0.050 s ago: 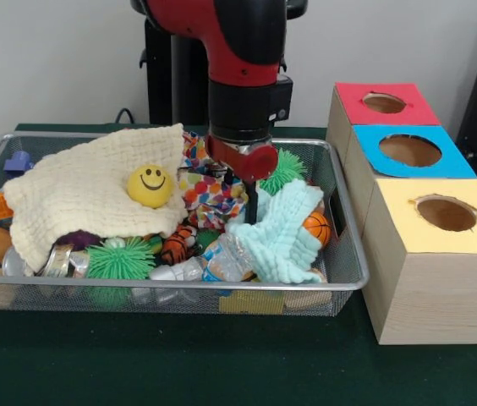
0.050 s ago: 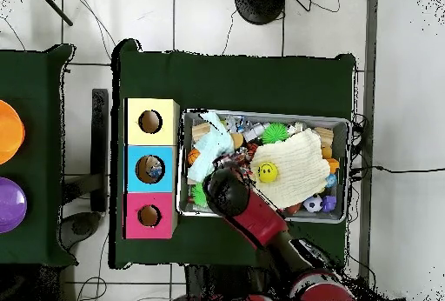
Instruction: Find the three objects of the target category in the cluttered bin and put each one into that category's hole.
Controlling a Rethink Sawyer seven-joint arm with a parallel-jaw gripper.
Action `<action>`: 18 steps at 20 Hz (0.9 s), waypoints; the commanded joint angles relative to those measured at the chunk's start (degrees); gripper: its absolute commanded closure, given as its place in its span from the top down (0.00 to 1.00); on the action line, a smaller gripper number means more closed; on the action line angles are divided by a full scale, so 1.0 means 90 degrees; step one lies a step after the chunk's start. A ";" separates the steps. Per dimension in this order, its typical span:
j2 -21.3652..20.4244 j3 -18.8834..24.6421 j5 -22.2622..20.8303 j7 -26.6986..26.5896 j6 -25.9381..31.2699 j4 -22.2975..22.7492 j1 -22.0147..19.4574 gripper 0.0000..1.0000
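Front view
gripper: down in the mesh bin, between the patterned cloth and the mint cloth. Only a dark stem shows below the red wrist; whether the claw is apart or together, cannot tell.
targets: category isn't stated. Balls are the likeliest set, as a guess: yellow smiley ball on top of the cream cloth, orange basketball just beside the mint cloth at the bin's right wall, green spiky ball behind the arm.
holes: red box, blue box, yellow box in a row right of the bin, all three open on top.
advice: the tips sit in soft clutter, so risk is pinching fabric instead of an item. Confirm what's between the tips before lifting.

Overhead view
arm: covers the middle of the bin's box-side half, so the gripper itself is hidden under it.
smiley ball: fully exposed on the cream cloth, easiest clean pick.
blue box: something already lies in its hole; the yellow box and red box holes look dark.
advice: lift straight up to clear the bin wall, then cross to the boxes and centre over the hole before release.
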 commanded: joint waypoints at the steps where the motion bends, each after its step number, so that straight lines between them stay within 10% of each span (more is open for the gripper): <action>1: 0.0487 0.1543 -0.0863 0.1560 -0.0864 -0.0729 -0.0697 1.00; 11: 0.0250 0.1372 -0.0901 0.1504 -0.0865 -0.0693 -0.0593 1.00; 18: -0.0512 0.0108 -0.0085 0.0960 0.0303 -0.0602 0.0452 1.00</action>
